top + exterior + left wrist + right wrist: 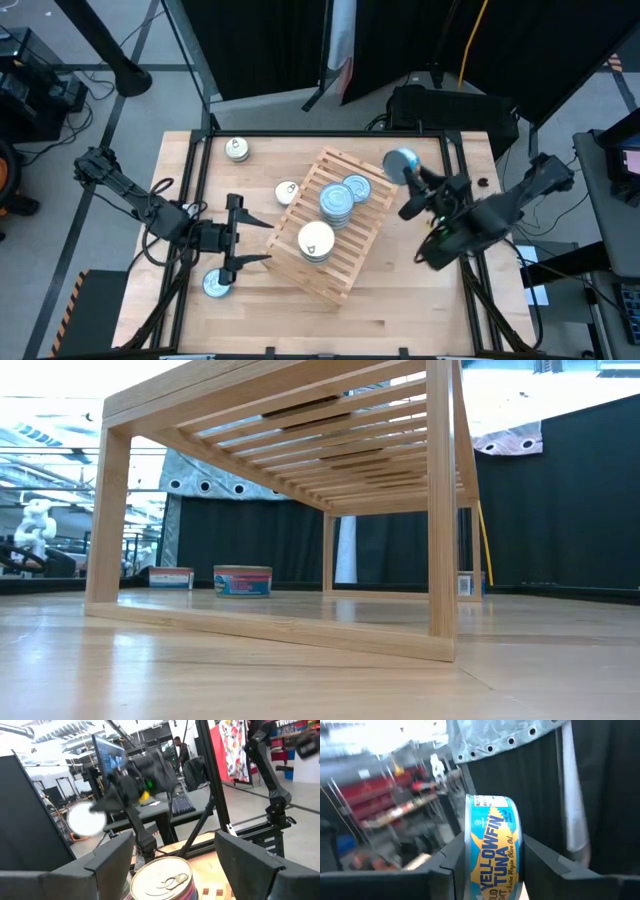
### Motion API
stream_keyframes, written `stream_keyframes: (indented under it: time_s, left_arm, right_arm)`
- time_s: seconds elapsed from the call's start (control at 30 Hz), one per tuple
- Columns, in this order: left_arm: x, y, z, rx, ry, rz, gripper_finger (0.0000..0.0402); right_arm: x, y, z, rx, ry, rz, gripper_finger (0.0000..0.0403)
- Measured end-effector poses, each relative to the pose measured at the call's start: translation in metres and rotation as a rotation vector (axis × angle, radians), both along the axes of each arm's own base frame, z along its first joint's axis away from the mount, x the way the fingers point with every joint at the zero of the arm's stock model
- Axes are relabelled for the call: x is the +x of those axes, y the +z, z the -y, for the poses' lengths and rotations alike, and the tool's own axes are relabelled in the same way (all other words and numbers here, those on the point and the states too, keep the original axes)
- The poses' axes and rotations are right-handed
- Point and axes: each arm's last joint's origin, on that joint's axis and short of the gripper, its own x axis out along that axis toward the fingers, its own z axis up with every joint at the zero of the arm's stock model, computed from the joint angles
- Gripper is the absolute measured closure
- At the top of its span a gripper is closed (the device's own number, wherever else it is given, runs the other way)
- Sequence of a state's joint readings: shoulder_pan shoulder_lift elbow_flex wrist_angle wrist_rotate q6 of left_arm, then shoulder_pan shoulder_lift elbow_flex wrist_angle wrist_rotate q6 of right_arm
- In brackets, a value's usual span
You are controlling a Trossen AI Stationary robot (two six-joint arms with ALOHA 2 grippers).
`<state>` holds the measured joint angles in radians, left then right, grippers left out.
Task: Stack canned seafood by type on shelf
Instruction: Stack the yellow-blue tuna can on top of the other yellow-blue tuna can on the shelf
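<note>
Dark-curtained workshop around a light-wood tabletop [400, 300]. Set slantwise at its middle, the rectangular light-wood slatted shelf [345, 265], partly sorted by type: a stack of blue-topped flat round tins [337, 202] toward the far side, a stack of silver pull-tab tins [316, 241] toward the near side. Off the shelf's right end, raised clear of the tabletop, the dark right gripper [410, 178], clamped narrow on a blue-topped yellowfin tuna tin [492, 852] turned on edge, probably bound for the blue stack nearby. At the shelf's left end, the dark left gripper [262, 240], spread wide and empty, lined up on the silver stack, near but apart. Loose on the tabletop, likely awaiting their turn: a silver-topped tin [237, 149] at the far left, a second silver-topped tin [288, 192] just beside the shelf, a lone blue-topped tin [217, 285] near the left arm.
</note>
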<state>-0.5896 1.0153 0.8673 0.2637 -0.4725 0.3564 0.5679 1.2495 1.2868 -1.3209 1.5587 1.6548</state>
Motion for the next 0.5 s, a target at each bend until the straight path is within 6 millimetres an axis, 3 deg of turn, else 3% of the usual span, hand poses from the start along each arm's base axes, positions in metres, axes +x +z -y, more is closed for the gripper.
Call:
stream_keyframes:
  time_s: [0.1,0.23,0.37,0.5]
  left_arm:
    - [0.000,0.000,0.000,0.001,0.000,-0.001,0.0114]
    - [0.000,0.001,0.000,-0.001,0.001,0.005,0.0114]
    - [0.000,0.001,0.000,0.002,0.001,0.012,0.0114]
    - [0.000,0.001,0.000,0.002,0.001,0.011,0.0114]
  right_arm:
    - [0.008,-0.037,-0.002,0.077,-0.016,0.132,0.0266]
    - [0.023,-0.071,-0.001,0.147,-0.059,0.261,0.0266]
    - [0.039,-0.086,0.004,0.191,-0.110,0.357,0.0266]
    - [0.050,-0.089,0.004,0.205,-0.129,0.394,0.0266]
